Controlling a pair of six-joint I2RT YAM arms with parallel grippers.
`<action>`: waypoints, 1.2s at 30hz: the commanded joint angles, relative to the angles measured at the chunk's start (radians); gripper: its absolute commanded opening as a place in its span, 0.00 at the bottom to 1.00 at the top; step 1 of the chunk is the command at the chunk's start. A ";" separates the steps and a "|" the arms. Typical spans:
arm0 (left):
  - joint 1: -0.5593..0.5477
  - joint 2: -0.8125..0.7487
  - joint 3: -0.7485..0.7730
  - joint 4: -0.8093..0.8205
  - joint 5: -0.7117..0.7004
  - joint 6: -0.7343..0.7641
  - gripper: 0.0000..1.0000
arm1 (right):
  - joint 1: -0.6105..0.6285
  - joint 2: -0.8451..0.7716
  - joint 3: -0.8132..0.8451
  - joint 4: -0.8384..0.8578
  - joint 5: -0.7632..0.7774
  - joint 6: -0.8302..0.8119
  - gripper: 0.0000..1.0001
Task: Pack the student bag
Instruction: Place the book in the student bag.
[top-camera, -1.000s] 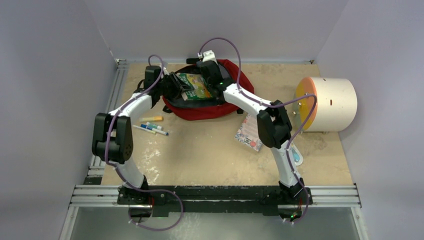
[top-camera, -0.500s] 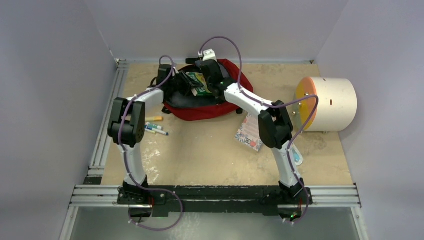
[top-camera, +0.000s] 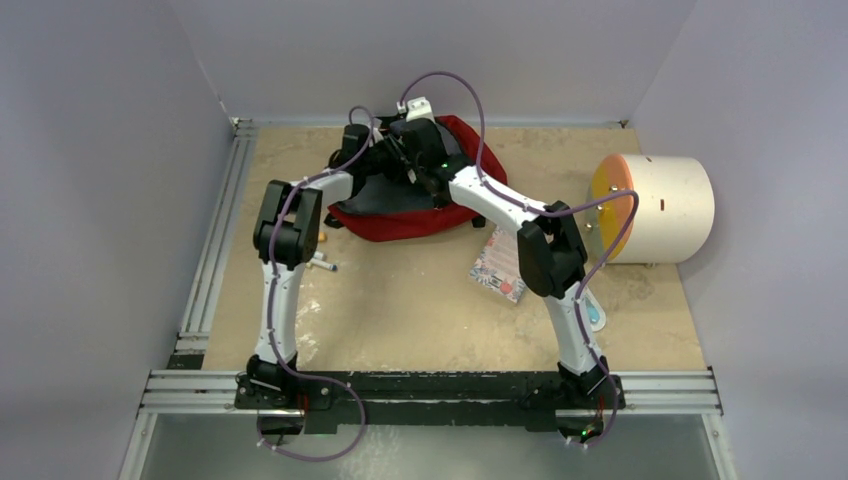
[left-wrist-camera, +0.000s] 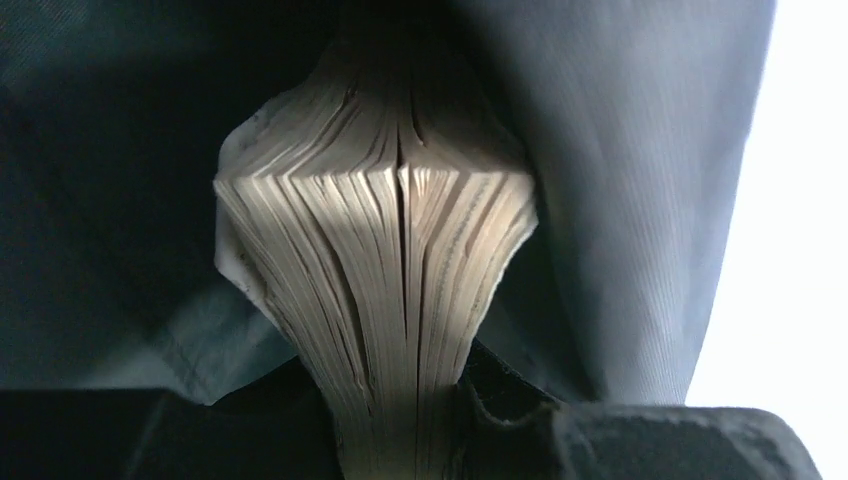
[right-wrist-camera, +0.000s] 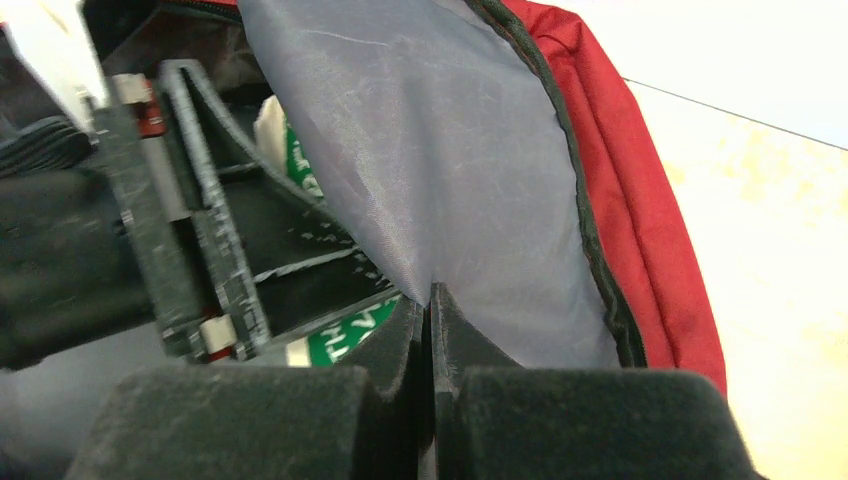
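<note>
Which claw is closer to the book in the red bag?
Left. The left claw is clamped on the book, down inside the bag. The right claw sits just beside the book, pinching the bag's grey lining at the opening.

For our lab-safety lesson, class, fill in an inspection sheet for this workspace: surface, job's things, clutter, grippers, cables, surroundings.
Surface: tan table, with pale scuffed patches.
Job's things: student bag open at the far middle; book inside its opening, page edges fanned.
Clutter: floral booklet, markers, cream cylinder on its side at right.
Grippers: left gripper shut on the book; right gripper shut on the student bag's grey lining.
Cables: purple cables run along both arms, one arching over the bag.
Surroundings: pale walls; metal rails at the left and near edges.
</note>
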 joint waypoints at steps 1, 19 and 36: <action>-0.036 0.064 0.166 0.000 0.044 0.022 0.00 | 0.003 -0.054 0.038 0.035 -0.002 0.019 0.00; -0.023 -0.132 0.192 -0.577 -0.171 0.344 0.66 | -0.009 -0.071 -0.013 0.052 0.054 0.027 0.00; 0.073 -0.514 -0.082 -0.621 -0.224 0.610 0.72 | -0.019 -0.054 -0.025 0.016 -0.071 0.052 0.51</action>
